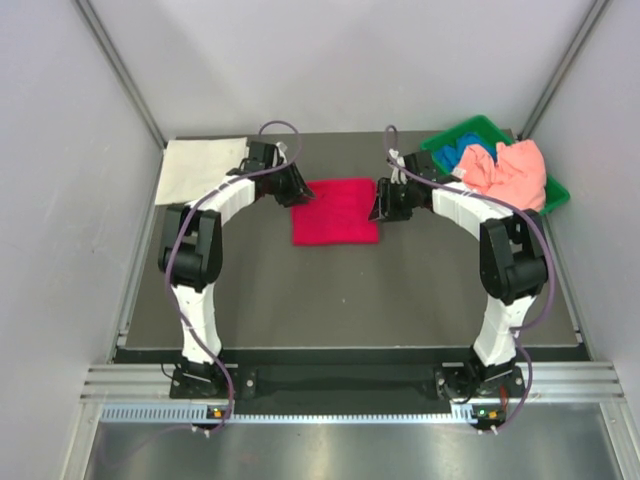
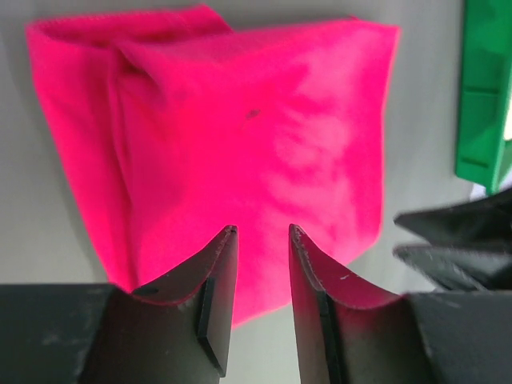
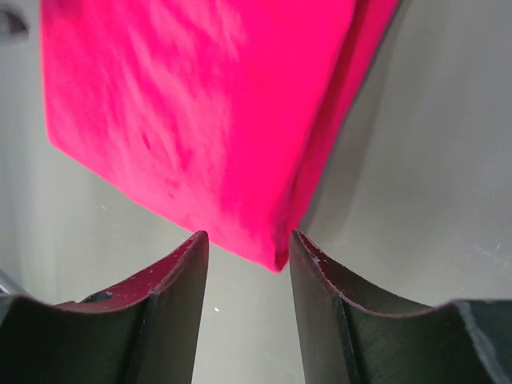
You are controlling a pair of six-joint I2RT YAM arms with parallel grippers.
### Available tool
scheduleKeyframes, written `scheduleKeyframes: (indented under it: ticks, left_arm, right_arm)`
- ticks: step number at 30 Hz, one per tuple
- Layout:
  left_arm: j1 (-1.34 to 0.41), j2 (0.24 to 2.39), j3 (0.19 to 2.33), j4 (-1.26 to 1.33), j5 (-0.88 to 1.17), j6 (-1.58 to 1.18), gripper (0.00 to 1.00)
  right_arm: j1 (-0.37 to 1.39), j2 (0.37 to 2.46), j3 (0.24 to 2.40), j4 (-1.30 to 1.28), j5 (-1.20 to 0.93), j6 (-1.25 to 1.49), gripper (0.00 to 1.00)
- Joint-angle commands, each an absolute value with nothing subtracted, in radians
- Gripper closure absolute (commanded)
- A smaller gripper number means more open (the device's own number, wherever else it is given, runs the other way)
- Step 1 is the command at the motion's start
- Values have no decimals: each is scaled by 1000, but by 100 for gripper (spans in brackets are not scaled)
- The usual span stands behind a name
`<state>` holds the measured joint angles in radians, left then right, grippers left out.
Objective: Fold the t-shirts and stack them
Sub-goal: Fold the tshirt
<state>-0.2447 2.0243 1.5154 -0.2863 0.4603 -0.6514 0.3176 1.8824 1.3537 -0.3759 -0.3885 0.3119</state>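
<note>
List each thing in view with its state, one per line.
red t-shirt, folded, flat on table, ungripped
white t-shirt, folded flat, far left corner
green bin, holds two shirts
salmon-pink t-shirt, crumpled in bin
blue t-shirt, crumpled, partly under the pink one
left hand, open, empty
right hand, open, empty

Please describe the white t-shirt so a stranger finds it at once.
Go to the dark table's far left corner. The white t-shirt lies there, folded flat. The others are coloured: a red t-shirt mid-table, a pink one and a blue one in the green bin.
</note>
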Motion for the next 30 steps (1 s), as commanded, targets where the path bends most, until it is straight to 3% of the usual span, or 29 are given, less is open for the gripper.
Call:
scheduleKeyframes:
  ticks: [1,7,13,16,18,22,30]
  left_arm:
    - [-232,2101,1606,-227,471,-623,63]
    - [-227,2273,1821,-259,417,-617,64]
    - [-206,2450,2006,-281,403,-630,64]
    - [-186,2490,2037,-281,435,-653,64]
    - [-176,2471,2042,-278,448,-657,63]
    - [-172,2384,2036,-296,503,-649,62]
    - [-170,2157,1889,-463,496,-516,59]
  right_arm:
    - [314,1901,1358,-408,-419,227,55]
    - [314,1945,1309,-368,-411,216,57]
    - [311,1971,1244,-289,-416,230,84]
    - [310,1959,1218,-275,-413,238,87]
    - [308,1938,1201,-270,-410,247,85]
    - [301,1872,1195,-264,-414,267,63]
    - [256,1891,1314,-281,-416,273,48]
